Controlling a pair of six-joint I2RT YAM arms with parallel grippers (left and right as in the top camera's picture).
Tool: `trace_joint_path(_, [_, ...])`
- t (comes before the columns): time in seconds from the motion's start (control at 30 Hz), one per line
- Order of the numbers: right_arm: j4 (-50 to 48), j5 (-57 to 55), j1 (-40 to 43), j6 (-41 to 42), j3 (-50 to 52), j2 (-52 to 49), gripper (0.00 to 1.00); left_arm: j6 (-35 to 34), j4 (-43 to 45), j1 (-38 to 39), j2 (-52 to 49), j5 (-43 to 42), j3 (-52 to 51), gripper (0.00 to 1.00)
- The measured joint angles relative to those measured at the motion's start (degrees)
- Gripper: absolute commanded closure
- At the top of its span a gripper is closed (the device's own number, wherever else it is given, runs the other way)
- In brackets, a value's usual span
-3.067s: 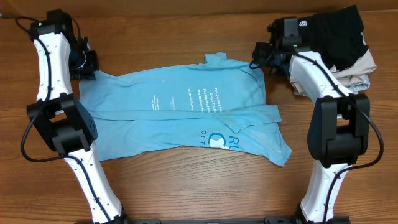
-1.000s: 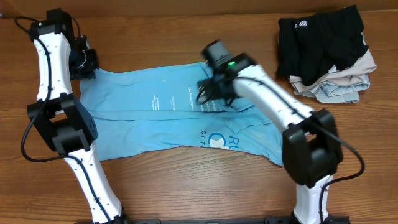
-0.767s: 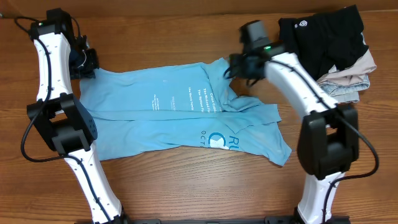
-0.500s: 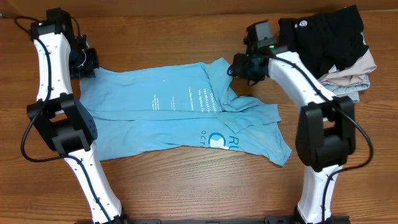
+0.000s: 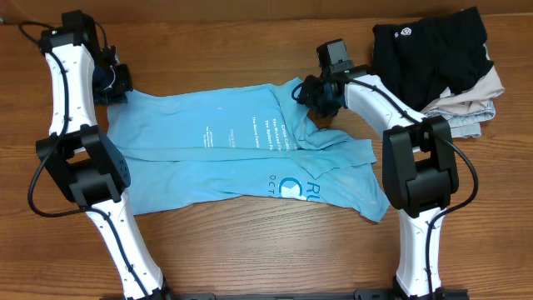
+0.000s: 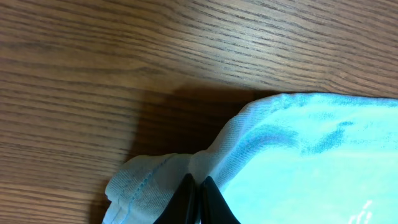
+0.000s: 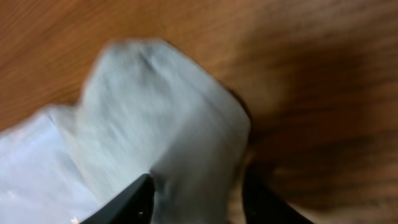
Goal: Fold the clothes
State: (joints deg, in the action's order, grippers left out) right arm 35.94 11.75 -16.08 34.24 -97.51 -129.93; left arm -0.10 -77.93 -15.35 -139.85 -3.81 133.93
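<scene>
The clothes, a light blue T-shirt (image 5: 241, 150) with white lettering, lie spread across the table's middle, partly folded lengthwise. My left gripper (image 5: 117, 86) is shut on the shirt's far left corner; in the left wrist view its closed tips (image 6: 199, 190) pinch a bunched hem (image 6: 155, 174). At the shirt's far right corner, my right gripper (image 5: 310, 93) straddles a raised fold of cloth (image 7: 168, 112). That gripper (image 7: 196, 196) is partly open: one finger touches the fabric and a narrow gap remains at the other. The picture is blurred.
A black garment (image 5: 429, 50) with a small white logo lies at the back right. It rests on folded beige and pale grey-blue garments (image 5: 466, 108), close to the right arm. Bare wooden table (image 5: 250, 250) surrounds the shirt.
The right arm swung from over the shirt's middle out to its far right corner and came down there. Its jaws narrowed around the fabric. The left arm stayed put.
</scene>
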Motion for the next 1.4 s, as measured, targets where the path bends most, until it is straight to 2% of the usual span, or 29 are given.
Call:
trace_joint_path(0.1, [-2.01,-0.52,0.02,0.94,0.02,0.0,0.92,0.0,0.13,0.0,0.0,0.0,0.0,0.96])
trace_joint_path(0.13, [-2.8,-1.16,0.02,1.01,0.02,0.0,0.96,0.0,0.22,0.0,0.0,0.0,0.0,0.96])
trace_joint_path(0.4, [-9.66,-2.38,2.75,-3.54,-0.28,-0.02,0.96,0.0,1.18,0.0,0.0,0.0,0.0,0.96])
trace_joint_path(0.6, [-7.78,-2.23,7.37,-10.75,-7.91,-0.02,0.96,0.0,4.39,0.0,0.0,-0.02,0.0,0.96])
trace_joint_path(0.87, [-5.64,-1.6,9.55,-18.93,-16.72,0.0,0.96,0.02,6.97,0.07,0.0,-0.28,0.0,0.96])
trace_joint_path(1.03, [3.82,-1.53,9.55,-24.55,-21.18,0.0,0.96,0.04,7.28,0.39,0.0,0.33,0.0,0.96])
trace_joint_path(1.27, [26.03,-1.44,9.55,-30.47,-29.55,0.11,0.96,0.04,5.16,0.39,0.0,3.98,0.0,0.96])
trace_joint_path(1.33, [31.65,-1.4,9.55,-31.1,-30.75,0.26,0.9,0.15,3.32,0.39,0.0,5.44,0.0,0.96])
trace_joint_path(1.4, [36.98,-1.49,9.55,-31.15,-31.19,0.85,0.9,0.48,1.2,0.39,0.0,6.71,0.0,0.96])
